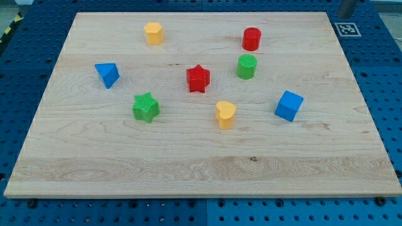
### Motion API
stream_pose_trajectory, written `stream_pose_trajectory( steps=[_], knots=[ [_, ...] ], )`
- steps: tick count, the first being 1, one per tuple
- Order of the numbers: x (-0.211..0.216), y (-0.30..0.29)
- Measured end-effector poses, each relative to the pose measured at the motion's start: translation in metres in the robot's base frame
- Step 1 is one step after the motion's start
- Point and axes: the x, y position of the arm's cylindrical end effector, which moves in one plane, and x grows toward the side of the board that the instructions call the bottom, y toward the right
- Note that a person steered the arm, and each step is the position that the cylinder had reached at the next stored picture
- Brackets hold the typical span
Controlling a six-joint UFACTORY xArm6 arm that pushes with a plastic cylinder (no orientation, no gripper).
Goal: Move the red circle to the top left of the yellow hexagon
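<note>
**Wooden board set, push not yet begun**

Wooden board (201,169) on a blue pegged bench (383,75) carries eight blocks, none of them being touched. My tip cannot be made out with certainty. A grey stub (347,7) at the view's top right corner, off the board, may be the rod, and I place things from there on that guess. It has no jaws to open or close, and it carries nothing.

Nearest the camera and far down-left of that stub sit the yellow heart (225,114), the blue cube (289,105) and the green star (146,107). Behind them are the blue wedge (107,75), the red star (198,78) and the green cylinder (247,66).

In the far row, the red circle (251,38) stands left of and slightly below the stub and is the closest block to it. The yellow hexagon (153,32) lies well beyond it to the view's left. A printed marker (346,29) sits just under the stub.

I judge the task to be at its approach step, with the red circle still well to the right of its goal. The next move calls for bringing my tip to the circle's right side, then pushing it leftward along the top edge. The path must pass above the hexagon rather than into it and end up-left of it, near the board's corner.
</note>
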Motion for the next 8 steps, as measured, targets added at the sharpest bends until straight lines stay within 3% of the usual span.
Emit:
stream_pose_trajectory(
  steps=[2, 3, 4, 6, 8],
  knots=[
    [0.015, -0.02],
    [0.033, -0.062],
    [0.033, -0.062],
    [0.02, -0.122],
    [0.04, -0.118]
  ],
)
